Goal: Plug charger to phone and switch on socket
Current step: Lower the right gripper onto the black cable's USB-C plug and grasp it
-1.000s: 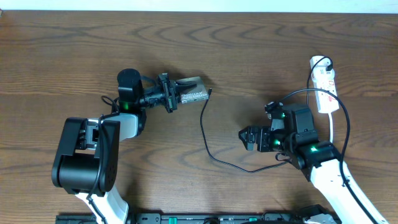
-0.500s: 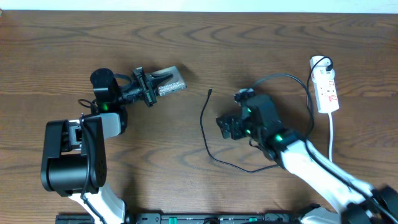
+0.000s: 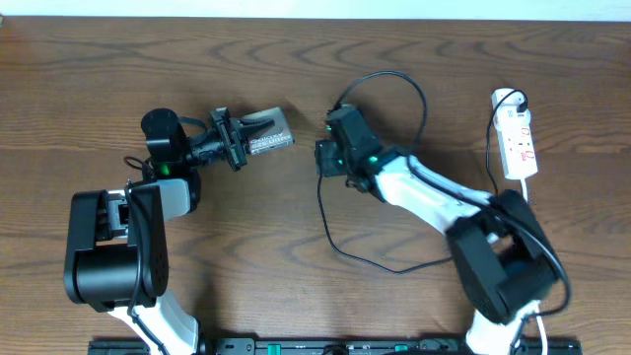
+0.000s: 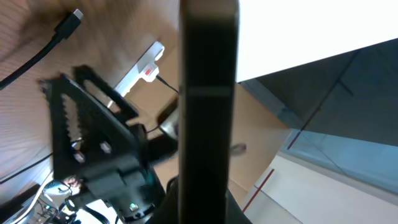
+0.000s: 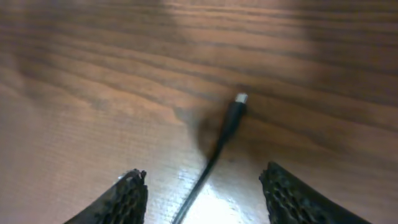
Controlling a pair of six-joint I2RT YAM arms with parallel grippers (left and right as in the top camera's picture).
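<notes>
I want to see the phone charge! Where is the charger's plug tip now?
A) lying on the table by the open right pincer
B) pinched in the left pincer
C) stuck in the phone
A: the charger's plug tip lies on the table, untouched, between the fingers of the open right pincer.

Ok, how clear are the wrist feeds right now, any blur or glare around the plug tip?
Right wrist: soft overall, plug tip discernible, a glare patch on the table beside the cable. Left wrist: the phone, edge-on, is a dark bar mid-frame; upper right blown out white. Overhead: sharp.
</notes>
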